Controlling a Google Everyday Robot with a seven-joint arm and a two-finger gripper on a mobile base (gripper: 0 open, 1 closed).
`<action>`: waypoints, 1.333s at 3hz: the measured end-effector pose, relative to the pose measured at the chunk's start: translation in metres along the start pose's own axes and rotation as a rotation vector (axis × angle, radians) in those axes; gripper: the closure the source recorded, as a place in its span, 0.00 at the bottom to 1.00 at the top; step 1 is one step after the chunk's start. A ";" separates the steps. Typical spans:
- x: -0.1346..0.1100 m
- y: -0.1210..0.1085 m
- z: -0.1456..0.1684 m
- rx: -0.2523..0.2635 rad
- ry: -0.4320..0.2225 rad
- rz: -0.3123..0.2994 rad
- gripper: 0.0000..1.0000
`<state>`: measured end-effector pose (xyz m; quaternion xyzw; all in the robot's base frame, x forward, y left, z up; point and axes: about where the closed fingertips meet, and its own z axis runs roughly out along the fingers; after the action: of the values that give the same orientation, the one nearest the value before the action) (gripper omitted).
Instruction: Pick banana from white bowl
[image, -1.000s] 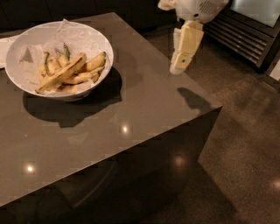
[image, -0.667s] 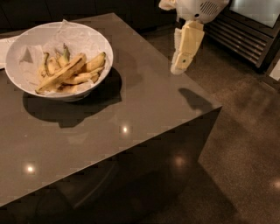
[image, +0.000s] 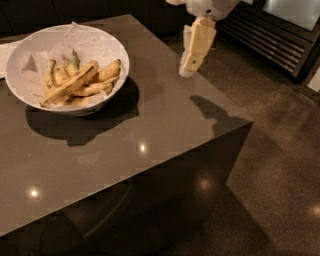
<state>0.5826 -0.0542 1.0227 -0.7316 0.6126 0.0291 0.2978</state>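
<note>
The white bowl (image: 118, 56) stands at the back left of the dark table, lined with crinkled white paper. The banana (image: 70, 84), long, yellow and brown-streaked, lies diagonally across the bowl on top of shorter yellow bananas (image: 102, 80) with greenish stems (image: 75, 59). My gripper (image: 189, 67), cream-coloured, hangs pointing down above the table's right rear edge, well to the right of the bowl and apart from it. It holds nothing.
The dark glossy table (image: 150, 125) has its right corner near the front (image: 250, 122), with speckled floor (image: 280, 165) beyond. A slatted dark unit (image: 272, 40) stands at the back right. White paper (image: 6, 52) lies left of the bowl.
</note>
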 end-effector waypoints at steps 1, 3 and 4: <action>-0.023 -0.026 0.019 -0.010 -0.056 -0.060 0.00; -0.028 -0.033 0.024 -0.003 -0.068 -0.079 0.00; -0.051 -0.047 0.041 -0.018 -0.108 -0.160 0.00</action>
<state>0.6264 0.0135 1.0288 -0.7782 0.5349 0.0498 0.3252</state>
